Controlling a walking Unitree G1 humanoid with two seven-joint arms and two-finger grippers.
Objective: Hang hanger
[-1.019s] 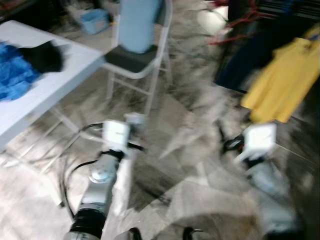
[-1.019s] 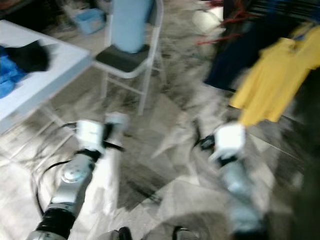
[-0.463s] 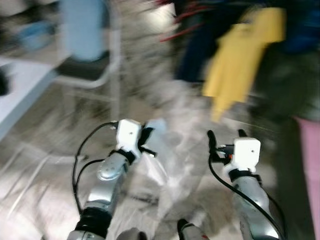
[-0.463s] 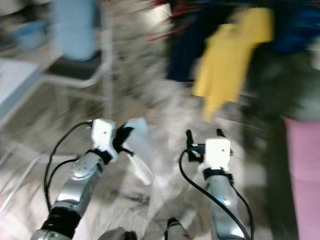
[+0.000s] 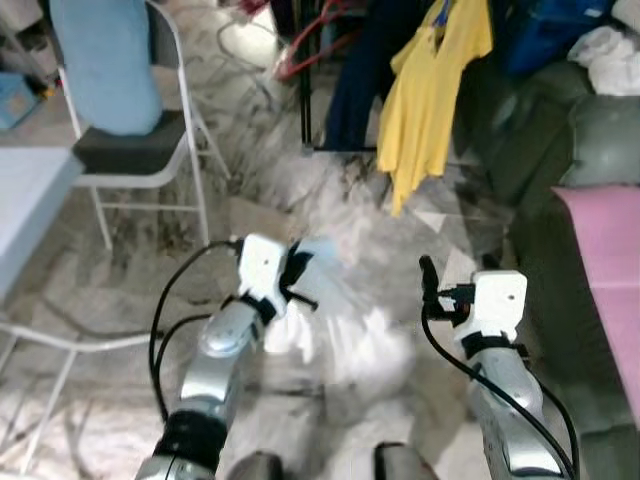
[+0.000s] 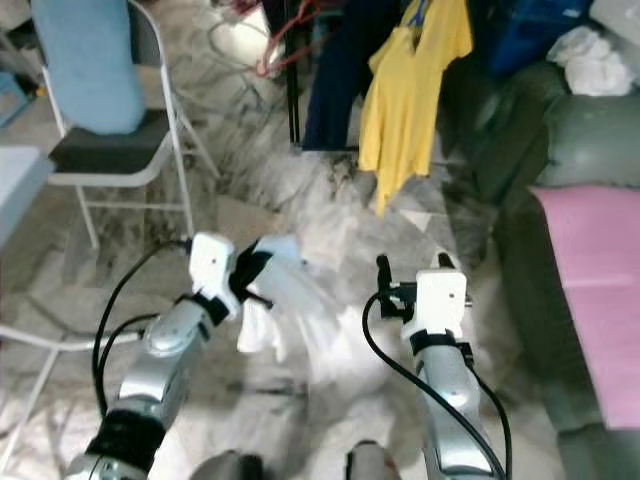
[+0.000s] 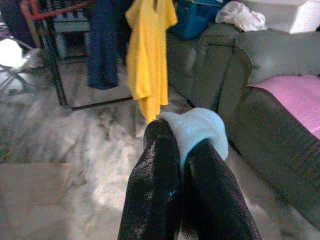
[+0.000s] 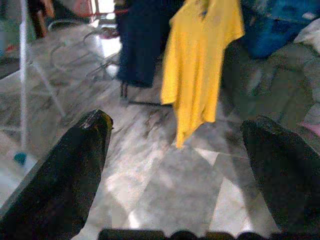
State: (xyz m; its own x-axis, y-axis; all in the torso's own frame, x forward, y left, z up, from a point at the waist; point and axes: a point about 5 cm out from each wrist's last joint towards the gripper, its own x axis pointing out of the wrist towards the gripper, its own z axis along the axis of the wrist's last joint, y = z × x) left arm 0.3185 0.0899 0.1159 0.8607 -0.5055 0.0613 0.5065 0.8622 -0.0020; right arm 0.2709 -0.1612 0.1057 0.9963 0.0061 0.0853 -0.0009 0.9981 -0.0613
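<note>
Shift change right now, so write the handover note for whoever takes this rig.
Left gripper: shut on a pale light-blue garment, carried in front of the robot above the marble floor.
Right gripper: open, holding nothing.
Ahead: yellow shirt and a dark blue garment hang on the rack; grey sofa to the right, folding chair to the left.
Done: garment picked up.
Left: reach the rack and hang it.

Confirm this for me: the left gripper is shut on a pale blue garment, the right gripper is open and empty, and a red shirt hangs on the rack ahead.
One detail is wrong: the shirt hanging on the rack ahead is yellow, not red, as the left eye view shows. The rest holds: the left gripper is shut on the pale blue garment, and the right gripper is open and empty.
</note>
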